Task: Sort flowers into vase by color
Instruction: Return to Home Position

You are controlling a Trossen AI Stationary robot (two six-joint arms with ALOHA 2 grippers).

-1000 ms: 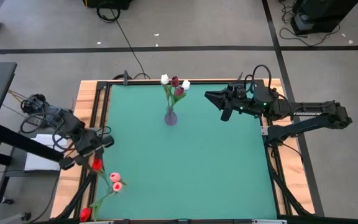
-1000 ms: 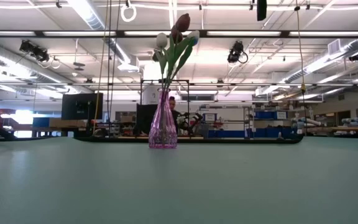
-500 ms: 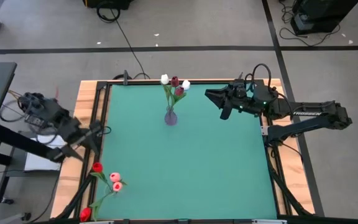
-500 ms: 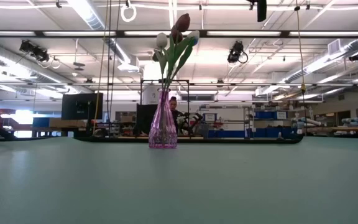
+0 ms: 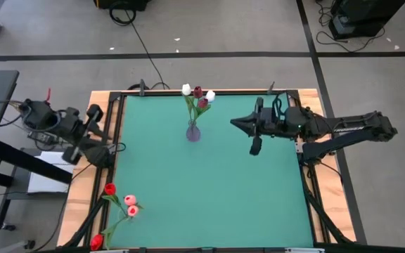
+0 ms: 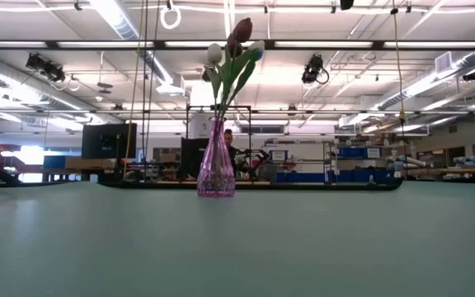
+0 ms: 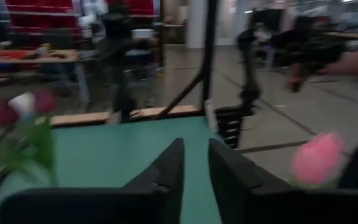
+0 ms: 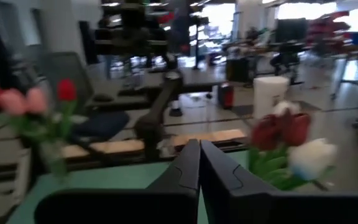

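A pink glass vase [image 5: 193,132] stands on the far middle of the green table and holds white and dark red tulips [image 6: 233,45]. Bright red [image 5: 110,188] and pink tulips [image 5: 131,205] stand together at the near left corner; what holds them does not show. My left gripper [image 5: 98,137] hovers over the table's left edge, pointing right, its fingers a narrow gap apart [image 7: 196,171] and holding nothing. A pink tulip [image 7: 316,158] shows close beside it. My right gripper [image 5: 236,124] hangs right of the vase, shut [image 8: 199,163] and empty.
A wooden frame [image 5: 100,105] borders the green mat [image 5: 209,190], whose middle and near right lie bare. A black cable [image 5: 143,49] runs across the floor beyond the far edge. The room behind holds benches and equipment.
My left gripper has drawn back from beside the red tulip at the near left corner, moving toward the far edge and out over the table's left edge while turning. My right gripper has shifted a little toward the near edge. The tulips and vase have stayed put.
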